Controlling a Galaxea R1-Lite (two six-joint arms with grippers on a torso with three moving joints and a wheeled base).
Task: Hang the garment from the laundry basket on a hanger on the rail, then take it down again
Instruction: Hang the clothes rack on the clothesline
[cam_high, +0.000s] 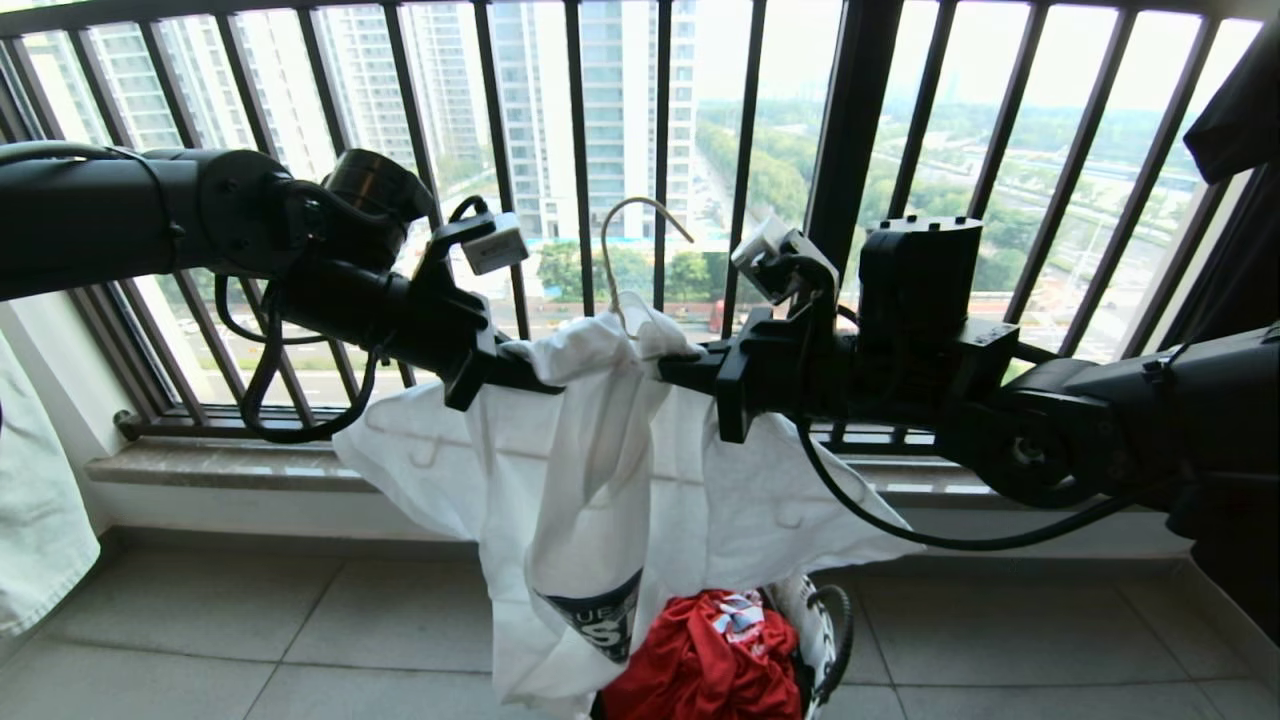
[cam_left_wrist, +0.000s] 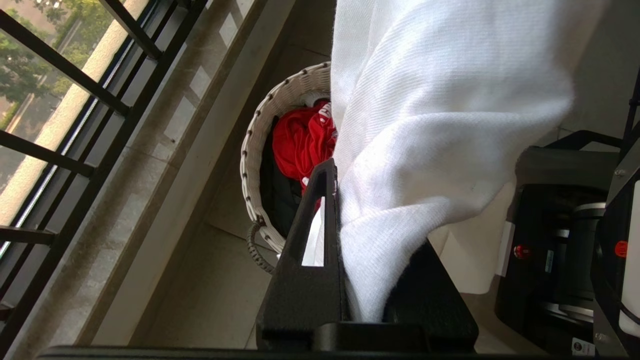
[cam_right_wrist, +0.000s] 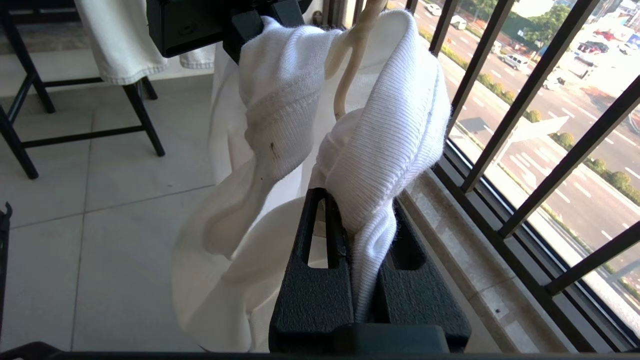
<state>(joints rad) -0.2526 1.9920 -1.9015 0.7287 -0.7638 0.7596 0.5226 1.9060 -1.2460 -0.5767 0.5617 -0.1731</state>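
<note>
The laundry basket (cam_high: 825, 625) stands on the tiled floor (cam_high: 1000, 640) below the two arms, near the window ledge (cam_high: 230, 465). Inside it lies a crumpled red cloth (cam_high: 705, 660), and the left wrist view shows a dark piece of fabric (cam_left_wrist: 280, 192) beside the red one, against the basket wall.

The garment (cam_high: 600, 470) is out of the basket and hangs in the air between the arms, its lower part with the dark logo print (cam_high: 605, 620) draping down just in front of the basket rim. The left gripper (cam_high: 520, 375) has its jaws closed on the white fabric at one side of the neck opening; the right gripper (cam_high: 680, 372) has its jaws closed on the ribbed collar at the other side. The hanger (cam_high: 625, 255) stands up out of the neck opening between them, its hook free in front of the black balcony railing (cam_high: 850, 150).

The head view alone shows the hanger's curved hook and the logo. The right wrist view alone shows the hanger's cream neck running down inside the collar, a small dark mark on the collar seam, and, further back, black chair legs (cam_right_wrist: 145, 117) with a pale cloth (cam_right_wrist: 120, 42) draped above them. The left wrist view and the head view both show the basket's woven rim and one loop handle (cam_left_wrist: 257, 250).
</note>
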